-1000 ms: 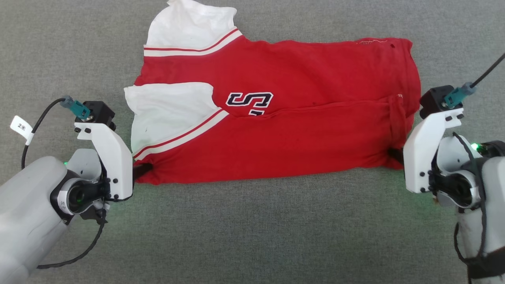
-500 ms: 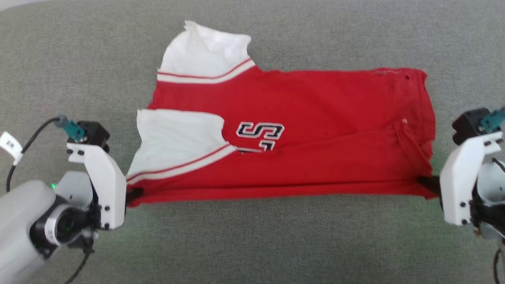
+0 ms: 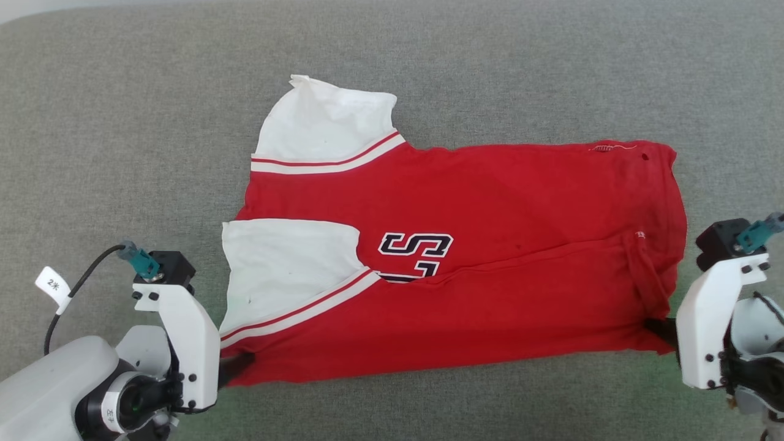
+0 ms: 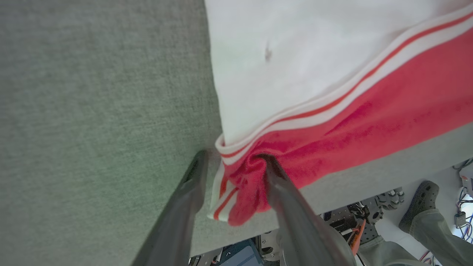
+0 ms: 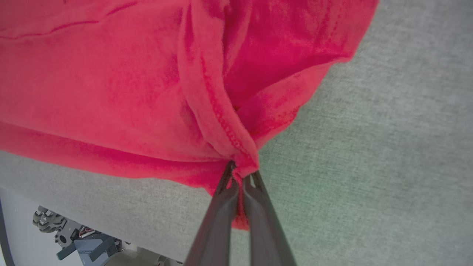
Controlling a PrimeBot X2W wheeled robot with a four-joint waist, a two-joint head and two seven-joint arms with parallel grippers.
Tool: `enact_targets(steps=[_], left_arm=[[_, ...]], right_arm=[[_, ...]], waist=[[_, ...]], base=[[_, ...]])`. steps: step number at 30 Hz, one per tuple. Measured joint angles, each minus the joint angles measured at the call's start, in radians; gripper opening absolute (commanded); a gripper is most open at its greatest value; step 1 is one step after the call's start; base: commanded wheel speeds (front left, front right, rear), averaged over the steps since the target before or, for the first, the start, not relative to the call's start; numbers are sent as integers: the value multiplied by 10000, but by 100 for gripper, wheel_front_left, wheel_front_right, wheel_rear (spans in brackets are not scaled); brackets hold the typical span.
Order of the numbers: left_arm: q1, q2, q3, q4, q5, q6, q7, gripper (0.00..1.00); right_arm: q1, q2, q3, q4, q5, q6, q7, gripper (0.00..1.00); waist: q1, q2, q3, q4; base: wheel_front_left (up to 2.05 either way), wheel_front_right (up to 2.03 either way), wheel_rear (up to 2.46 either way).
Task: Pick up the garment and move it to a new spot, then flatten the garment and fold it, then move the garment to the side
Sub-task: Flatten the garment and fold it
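The garment (image 3: 490, 245), a red T-shirt with white sleeves and a letter print, lies folded lengthwise on the grey table. Its sleeves point left and its hem is at the right. My left gripper (image 3: 242, 361) is at the shirt's near left corner. In the left wrist view its fingers (image 4: 194, 184) stand apart, and the bunched red corner (image 4: 244, 192) lies loose between them. My right gripper (image 3: 658, 327) is at the near right hem corner. In the right wrist view it (image 5: 240, 171) is shut on a pinch of red hem (image 5: 221, 125).
The grey fabric-covered table (image 3: 122, 153) spreads out on all sides of the shirt. Its near edge (image 4: 351, 184) runs close behind both grippers. Below that edge are robot hardware (image 5: 74, 236) and a person's shoe and trouser leg (image 4: 425, 207).
My left gripper's fingers have parted from the corner they pinched. The right gripper keeps its hold. The grippers have pulled the shirt towards the near edge, so it sits lower in the picture.
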State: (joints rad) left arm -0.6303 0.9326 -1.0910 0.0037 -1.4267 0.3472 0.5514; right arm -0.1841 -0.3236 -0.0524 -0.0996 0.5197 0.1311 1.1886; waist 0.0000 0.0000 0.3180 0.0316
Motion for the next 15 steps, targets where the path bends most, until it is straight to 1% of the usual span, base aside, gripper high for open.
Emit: enact_targets(steps=[1,2,5,9,13,14,15], left_arm=[[-1,-56,8,92,-17,-48,-2,100],[-4,-104,13,144,-33,-58,-2,100],[-52,-29,100,203,-63,-127,27,100],[-357,514,397,-23,-69,21,77,100],[-856,1020,704,-334,104,123,115,100],[-856,1020,704,-334,104,123,115,100],[-989,1114,809,-366,117,121,109,100]], right_arm=[[-12,23,75,109,2,0,-125,65],[-11,27,136,196,-12,0,-219,100],[-11,8,134,326,-71,-2,-579,100],[-8,2,-128,54,-186,-2,-1087,100],[-1,483,-761,-529,-332,-2,-1916,100],[-1,483,-761,-529,-332,-2,-1916,100],[-3,671,-924,-692,-395,-2,-2203,100]], waist=[[0,0,-28,-6],[0,0,-60,-10],[0,0,-166,-30],[0,0,-276,-124],[0,0,-324,-276],[0,0,-324,-276],[0,0,-327,-334]], base=[[0,0,0],[0,0,0],[0,0,0],[0,0,0],[0,0,0],[0,0,0],[0,0,0]])
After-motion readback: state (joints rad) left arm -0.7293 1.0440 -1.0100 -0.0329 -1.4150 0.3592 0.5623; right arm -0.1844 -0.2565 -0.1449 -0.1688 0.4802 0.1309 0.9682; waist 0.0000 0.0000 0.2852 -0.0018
